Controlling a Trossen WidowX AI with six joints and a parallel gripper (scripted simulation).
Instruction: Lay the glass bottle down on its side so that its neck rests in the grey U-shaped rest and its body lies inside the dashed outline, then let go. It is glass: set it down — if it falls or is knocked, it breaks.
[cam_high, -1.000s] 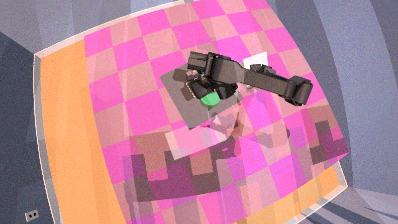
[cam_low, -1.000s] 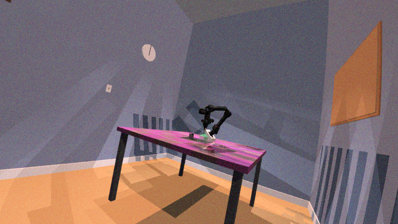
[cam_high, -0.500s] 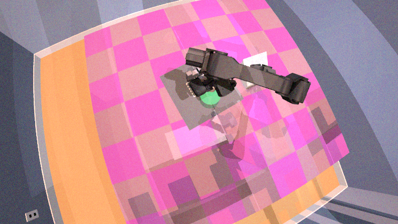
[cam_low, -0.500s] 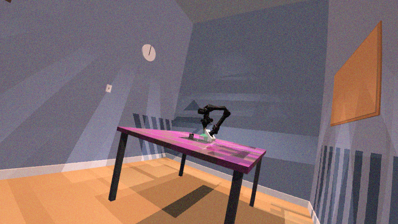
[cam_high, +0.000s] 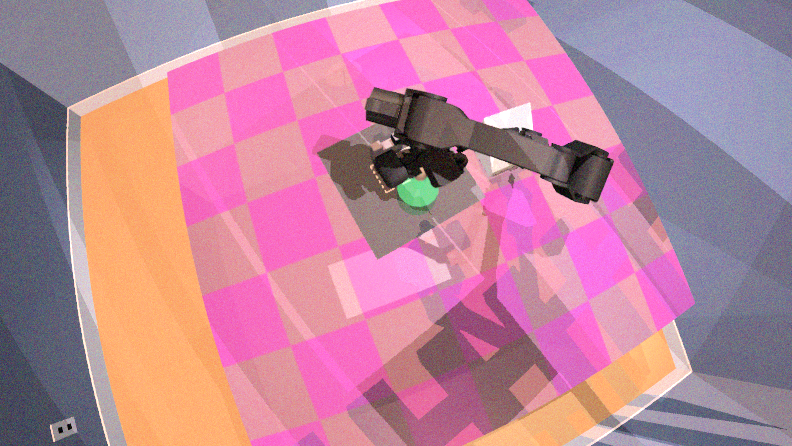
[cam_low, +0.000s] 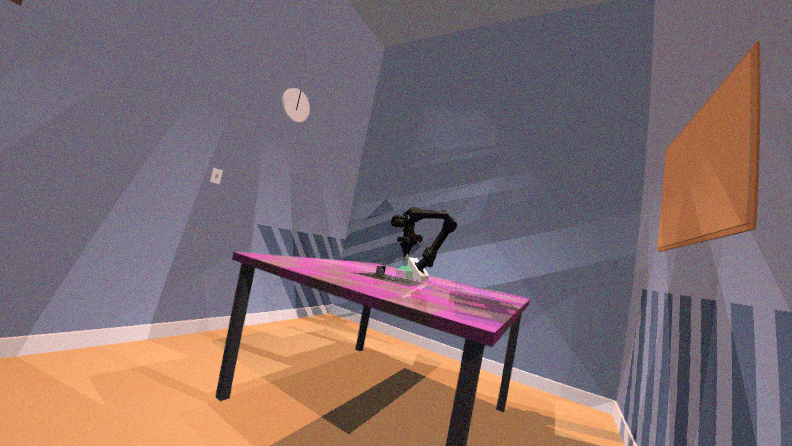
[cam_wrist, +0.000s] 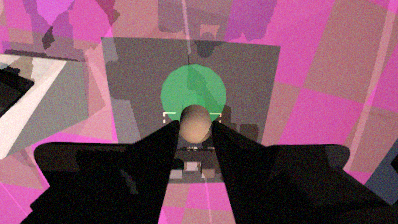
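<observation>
One bottle, one claw. The green glass bottle (cam_high: 417, 193) (cam_low: 404, 270) (cam_wrist: 193, 87) is upright, directly below my gripper (cam_high: 419, 172) (cam_low: 406, 257) (cam_wrist: 195, 125), its broad body showing past the fingertips. From the wrist, its tan, rounded top (cam_wrist: 195, 124) sits between the two black fingers; I read the claw as closed on the bottle's upper end, holding it.

Bottle's footing: over the dark grey mat (cam_high: 378, 235) (cam_low: 390, 278) (cam_wrist: 245, 65). Whether its base touches the mat, I cannot tell from my station.

The dashed outline (cam_high: 379, 180) (cam_wrist: 169, 113) shows in part at the bottle's side; the body and fingers cover much of it. The bottle is not lying down. The U-shaped rest (cam_low: 380, 271) stands on the mat, apart from the bottle in the exterior view; from the wrist it is partly behind the fingers and its notch is hard to make out.

My black arm (cam_high: 504, 145) (cam_low: 435, 213) arches up from beside the white wedge-shaped mount (cam_high: 512, 114) (cam_low: 413, 265) (cam_wrist: 37, 102), then bends down to the bottle. All this is on the pink checked table (cam_high: 288, 210) (cam_low: 343, 293).
</observation>
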